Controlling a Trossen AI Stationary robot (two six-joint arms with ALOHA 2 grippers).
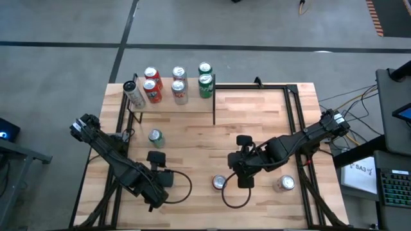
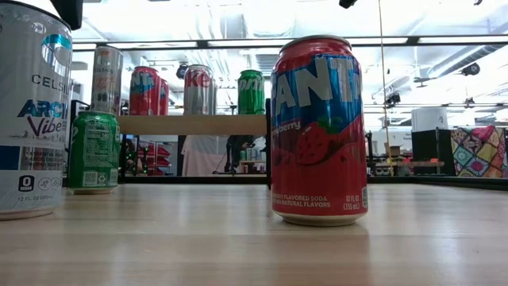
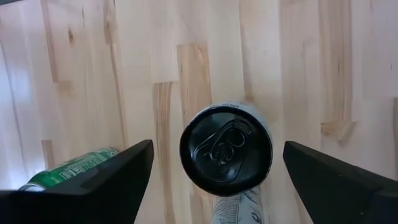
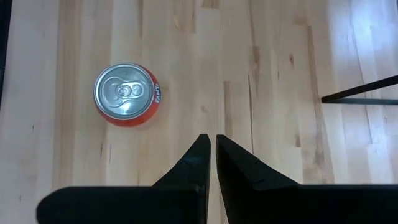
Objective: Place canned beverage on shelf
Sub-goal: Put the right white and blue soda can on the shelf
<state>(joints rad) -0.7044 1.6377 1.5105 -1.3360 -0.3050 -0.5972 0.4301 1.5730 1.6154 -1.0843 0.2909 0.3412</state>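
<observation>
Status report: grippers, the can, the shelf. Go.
Left gripper open, straddling the black-topped can, not gripping. Right gripper shut, empty, beside the red can. Shelf holds seven cans in two rows.

Left gripper (image 1: 156,158) hides the black-topped can (image 3: 226,149) from above.

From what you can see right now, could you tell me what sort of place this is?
Likely a robotics lab or workshop: bare concrete floor, a desk with a keyboard, and trailing cables beside the test table.

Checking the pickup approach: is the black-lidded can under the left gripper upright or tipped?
Upright: the left wrist view looks down on the black-lidded can and its round lid, between the left gripper's open fingers.
</observation>
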